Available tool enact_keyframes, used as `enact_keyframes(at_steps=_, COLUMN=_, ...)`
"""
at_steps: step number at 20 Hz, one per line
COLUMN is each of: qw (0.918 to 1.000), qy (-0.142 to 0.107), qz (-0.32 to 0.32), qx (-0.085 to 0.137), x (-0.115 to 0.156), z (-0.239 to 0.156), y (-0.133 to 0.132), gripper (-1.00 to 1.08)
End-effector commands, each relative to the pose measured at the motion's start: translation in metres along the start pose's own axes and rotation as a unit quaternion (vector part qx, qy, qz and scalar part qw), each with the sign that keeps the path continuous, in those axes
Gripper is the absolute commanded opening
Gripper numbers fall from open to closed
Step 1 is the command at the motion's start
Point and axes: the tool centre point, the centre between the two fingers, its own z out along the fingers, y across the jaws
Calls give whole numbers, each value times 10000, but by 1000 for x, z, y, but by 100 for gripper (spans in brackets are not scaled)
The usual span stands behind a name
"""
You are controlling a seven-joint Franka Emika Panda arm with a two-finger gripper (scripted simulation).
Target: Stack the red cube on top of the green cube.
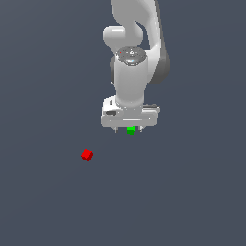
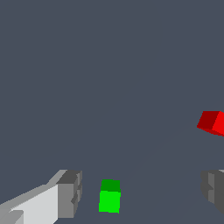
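Hovering my gripper wide open and empty over the green cube; wrong block. The red cube sits apart toward the exterior view's left, so I should shift there and center before dropping.

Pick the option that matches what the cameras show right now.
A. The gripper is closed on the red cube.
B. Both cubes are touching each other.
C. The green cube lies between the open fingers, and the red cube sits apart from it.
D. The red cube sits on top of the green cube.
C: in the wrist view the green cube lies between the spread fingers of the gripper, ungripped, while the red cube sits alone off to the exterior view's left.
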Motion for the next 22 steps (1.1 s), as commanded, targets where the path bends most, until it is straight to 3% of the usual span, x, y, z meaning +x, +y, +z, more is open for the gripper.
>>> enact_keyframes(at_steps=1, qw=10000, qy=0, qz=0, qx=0, x=0, z=0, y=0, gripper=100)
enact_keyframes(at_steps=6, qw=10000, qy=-5, qz=91, qx=-6, x=3, z=6, y=9, gripper=100)
enact_keyframes(at_steps=11, qw=9993, qy=-21, qz=366, qx=-21, x=10, z=23, y=35, gripper=100)
enact_keyframes(at_steps=22, qw=9888, qy=-85, qz=1489, qx=-64, x=25, z=91, y=146, gripper=100)
